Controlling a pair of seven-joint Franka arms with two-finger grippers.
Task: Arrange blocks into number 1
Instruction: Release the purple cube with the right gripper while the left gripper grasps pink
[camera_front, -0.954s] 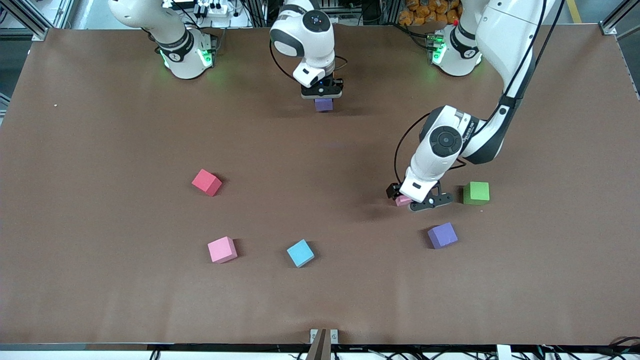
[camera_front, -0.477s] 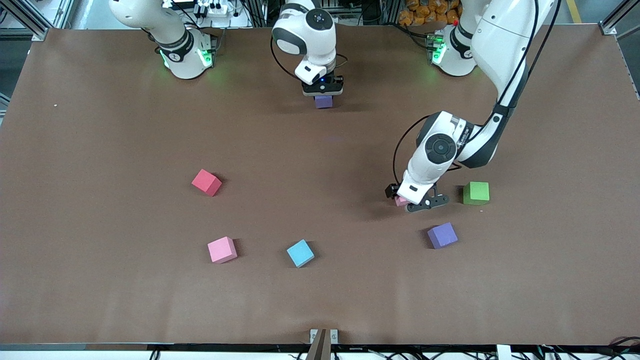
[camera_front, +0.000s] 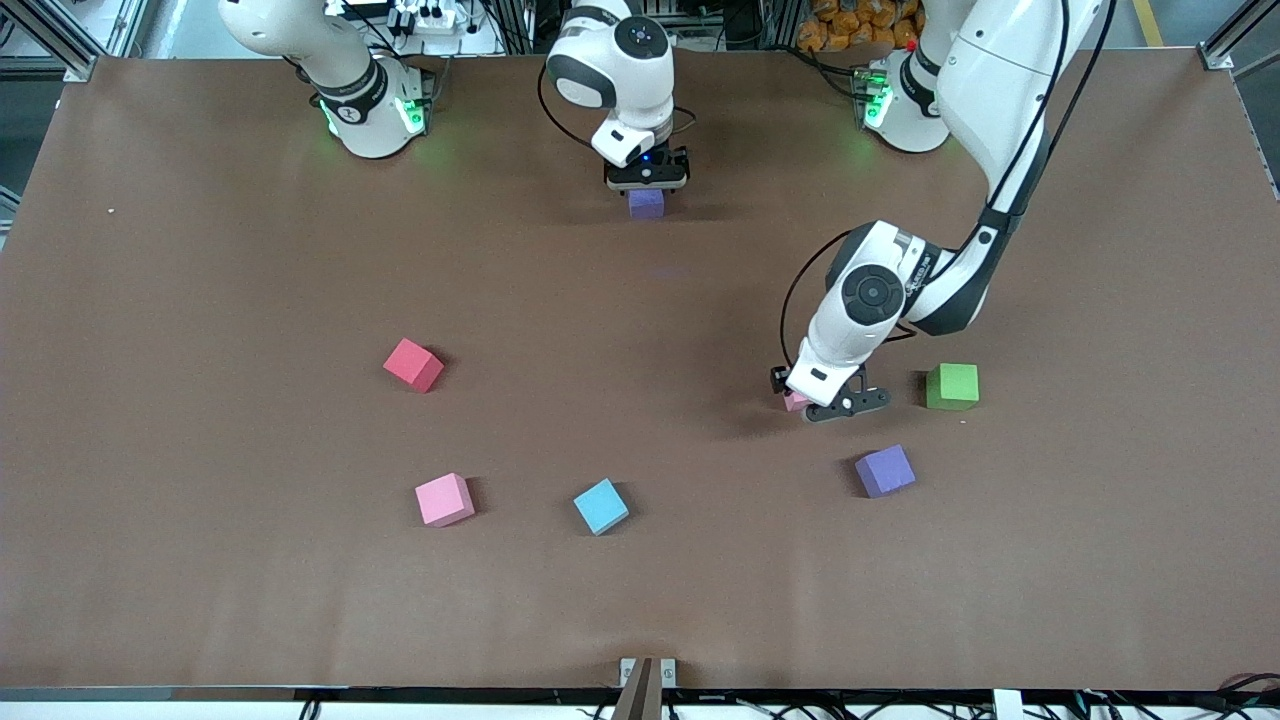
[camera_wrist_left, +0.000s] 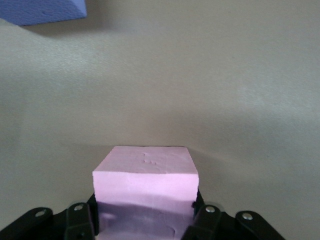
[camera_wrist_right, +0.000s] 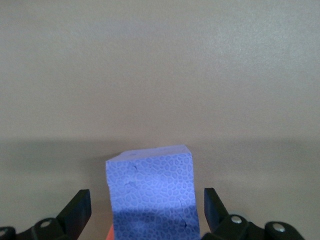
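Observation:
My left gripper (camera_front: 812, 398) is low at the table, closing on a light pink block (camera_front: 797, 402). The left wrist view shows that pink block (camera_wrist_left: 145, 175) between both black fingers (camera_wrist_left: 80, 220). My right gripper (camera_front: 647, 185) stands open over a purple block (camera_front: 646, 204) near the robots' bases. In the right wrist view, gaps show between that purple block (camera_wrist_right: 150, 190) and each finger (camera_wrist_right: 75, 210). A sliver of orange (camera_wrist_right: 109, 234) peeks out at the block's base. Nearer the front camera lie a second purple block (camera_front: 885, 471) and a second light pink block (camera_front: 444, 499).
A green cube (camera_front: 952, 386) sits beside my left gripper, toward the left arm's end of the table. A red cube (camera_front: 413, 364) and a light blue cube (camera_front: 601, 506) lie apart on the brown table (camera_front: 200, 300).
My right gripper has opened and let go of the purple block. My left gripper is closing on the pink block, and its arm has shifted slightly.

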